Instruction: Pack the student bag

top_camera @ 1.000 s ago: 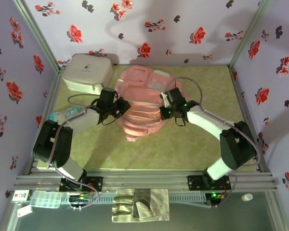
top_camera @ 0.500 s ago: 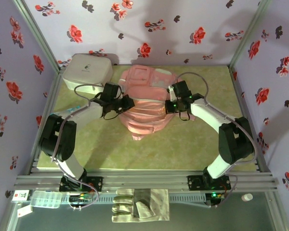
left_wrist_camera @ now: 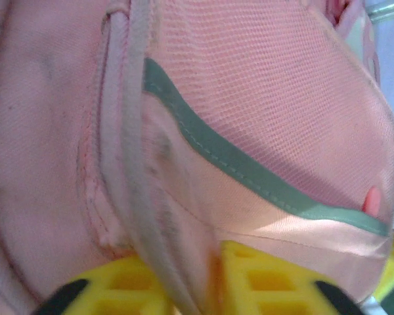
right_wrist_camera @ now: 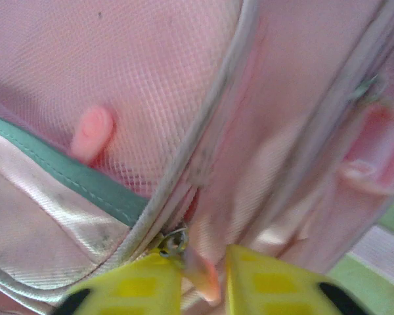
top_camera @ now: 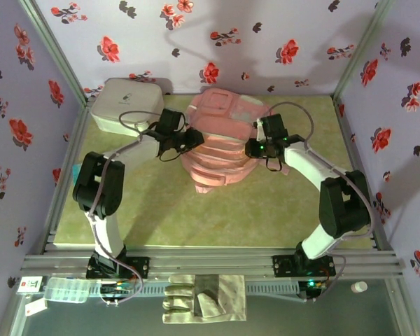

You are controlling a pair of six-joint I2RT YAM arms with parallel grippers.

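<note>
Two claws flank the student bag (top_camera: 220, 150), which lies mid-surface (top_camera: 266, 210) toward the back, with a white-grey case (top_camera: 126, 105) near it at rear left. Left claw (top_camera: 189, 140) is at the bag's left side, right claw (top_camera: 250, 149) at its right side. Wrist views: yellow fingers (left_wrist_camera: 269, 282) slightly parted, pink fabric fold between. Cannot tell if either is gripping or loose. Right claw's fold sits by a zip seam.

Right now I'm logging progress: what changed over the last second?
Both arms moved the student bag away from their bases, toward the back wall. The left tool and right tool have its fabric between their fingers. The white case stayed put.
</note>
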